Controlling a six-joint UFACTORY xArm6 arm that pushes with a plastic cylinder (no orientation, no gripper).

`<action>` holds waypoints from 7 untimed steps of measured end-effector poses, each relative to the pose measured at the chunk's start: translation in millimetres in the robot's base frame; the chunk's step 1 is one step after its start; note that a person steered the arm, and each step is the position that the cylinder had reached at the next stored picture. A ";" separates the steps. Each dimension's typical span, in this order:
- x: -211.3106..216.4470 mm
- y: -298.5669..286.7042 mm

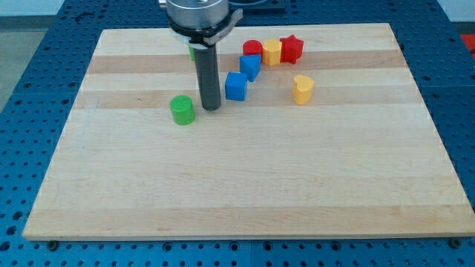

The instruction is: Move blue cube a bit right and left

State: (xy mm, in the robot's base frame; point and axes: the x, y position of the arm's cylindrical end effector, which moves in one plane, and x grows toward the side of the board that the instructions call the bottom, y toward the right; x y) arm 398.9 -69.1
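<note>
The blue cube (236,87) sits on the wooden board (245,185) in its upper middle. My tip (211,108) rests on the board just left of the blue cube, a small gap apart, between it and a green cylinder (182,110). A second blue block (250,67), of angular shape, stands just up and right of the cube, nearly touching it.
A red cylinder (253,49), a yellow block (272,52) and a red star-shaped block (291,49) form a row near the board's top. A yellow heart-shaped block (301,89) lies right of the cube. A green block (192,52) is mostly hidden behind the rod.
</note>
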 end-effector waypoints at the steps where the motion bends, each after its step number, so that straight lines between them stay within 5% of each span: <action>1: -9.3 -3.0; 2: -39.8 2.3; 7: -38.5 47.2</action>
State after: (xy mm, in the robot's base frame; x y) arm 360.4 -21.9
